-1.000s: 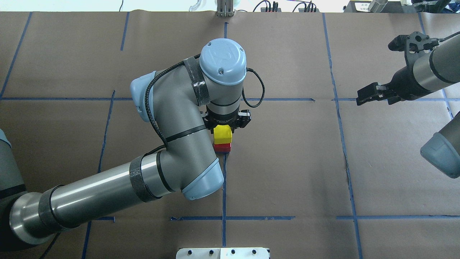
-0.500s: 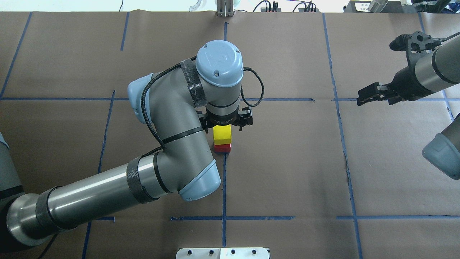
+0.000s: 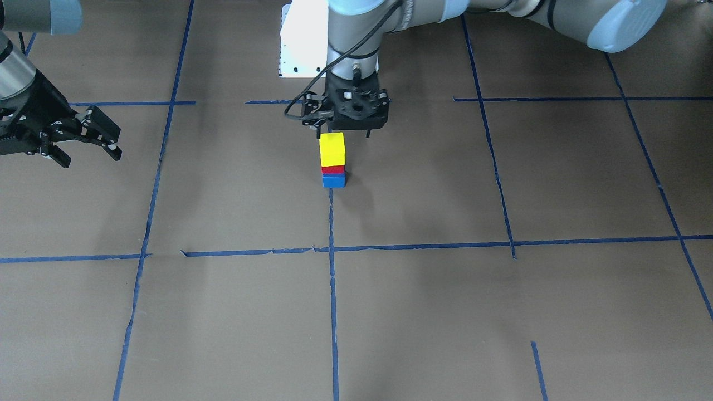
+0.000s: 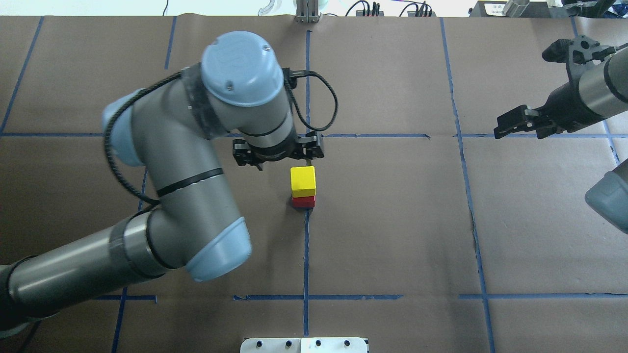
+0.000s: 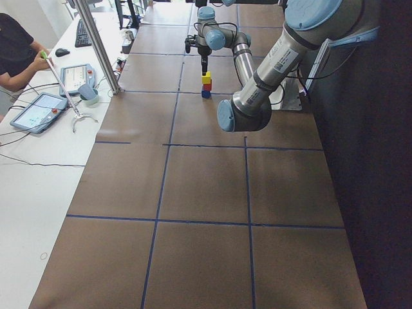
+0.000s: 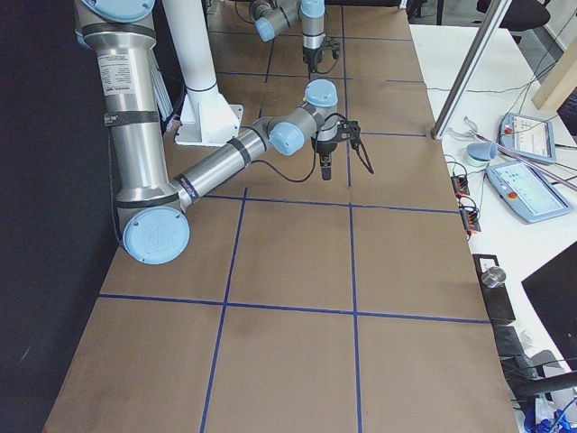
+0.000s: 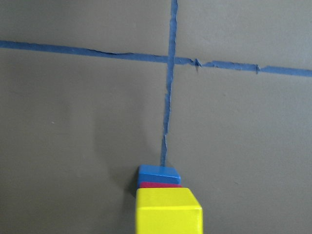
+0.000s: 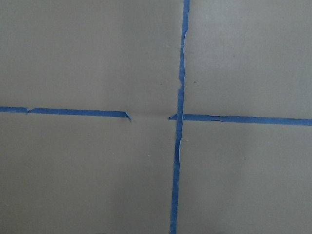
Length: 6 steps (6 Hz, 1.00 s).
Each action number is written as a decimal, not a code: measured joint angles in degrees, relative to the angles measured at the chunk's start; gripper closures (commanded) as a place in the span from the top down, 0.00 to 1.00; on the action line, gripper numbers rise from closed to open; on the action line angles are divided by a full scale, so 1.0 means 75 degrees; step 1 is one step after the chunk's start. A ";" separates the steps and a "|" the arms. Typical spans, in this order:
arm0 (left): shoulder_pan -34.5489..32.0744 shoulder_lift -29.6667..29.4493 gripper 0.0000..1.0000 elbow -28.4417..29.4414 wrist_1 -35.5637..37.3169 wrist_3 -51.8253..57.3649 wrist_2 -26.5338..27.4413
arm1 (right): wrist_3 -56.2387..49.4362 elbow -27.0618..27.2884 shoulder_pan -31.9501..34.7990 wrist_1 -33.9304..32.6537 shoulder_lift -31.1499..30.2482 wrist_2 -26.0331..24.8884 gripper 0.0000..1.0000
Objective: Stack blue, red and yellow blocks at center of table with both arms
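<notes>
Your left gripper (image 3: 343, 135) has let go of the yellow block (image 3: 332, 149) and has moved up and away from it. Its jaws are wide apart and hold nothing. The yellow block sits on the red block (image 3: 333, 169), and that sits on the blue block (image 3: 333, 180), on a blue tape line (image 3: 331, 267) near the middle of the tabletop (image 3: 501, 306). The three blocks stand alone, so the job looks done. Your right gripper (image 3: 89, 157) hangs well off to the side, spread and empty. It is not in the way.

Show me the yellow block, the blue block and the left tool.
yellow block (image 4: 302, 177), overhead view, top face.
blue block (image 3: 333, 181), front-facing view, front face.
left tool (image 4: 283, 163), overhead view, midway between its fingertips.
</notes>
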 measured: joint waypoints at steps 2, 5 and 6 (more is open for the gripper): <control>-0.0638 0.2137 1.00 -0.1528 -0.0091 0.1893 -0.0046 | -0.1002 -0.0275 0.0990 -0.0068 -0.0231 0.0576 1.00; -0.3140 0.5212 1.00 -0.1876 -0.1069 0.6019 -0.1823 | -0.4210 -0.0685 0.2489 -0.0085 -0.1741 0.0785 1.00; -0.4156 0.5698 1.00 -0.1588 -0.1186 0.7502 -0.2389 | -0.4781 -0.0847 0.2807 -0.0088 -0.2101 0.0812 1.00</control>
